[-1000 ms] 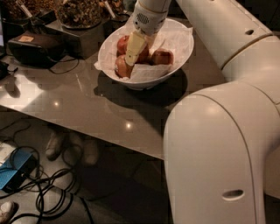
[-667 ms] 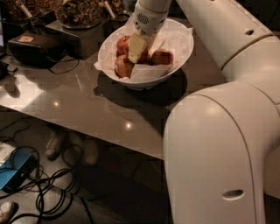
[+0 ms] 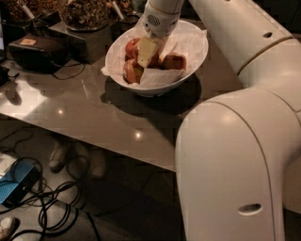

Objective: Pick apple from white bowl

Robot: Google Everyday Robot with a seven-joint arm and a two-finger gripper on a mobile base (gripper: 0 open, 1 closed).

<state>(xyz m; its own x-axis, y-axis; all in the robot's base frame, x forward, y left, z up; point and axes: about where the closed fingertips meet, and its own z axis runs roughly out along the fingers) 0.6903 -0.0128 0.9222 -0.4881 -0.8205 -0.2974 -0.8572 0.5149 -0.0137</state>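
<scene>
The white bowl, lined with crumpled white paper, stands on the grey table. Several apples lie in it. The deepest red apple is on the right of the heap; no sticker shows on it. Two paler red-yellow apples lie on the left. My gripper reaches down from above into the middle of the bowl, among the apples and just left of the deep-red one. It hides the fruit under it. I cannot tell if it touches the apple.
The grey table has its near edge running diagonally. A black box with cables sits at the left. Dark containers of food stand behind the bowl. My white arm fills the right. Cables and shoes lie on the floor.
The gripper has closed inside the bowl. The apples and the bowl have not visibly moved.
</scene>
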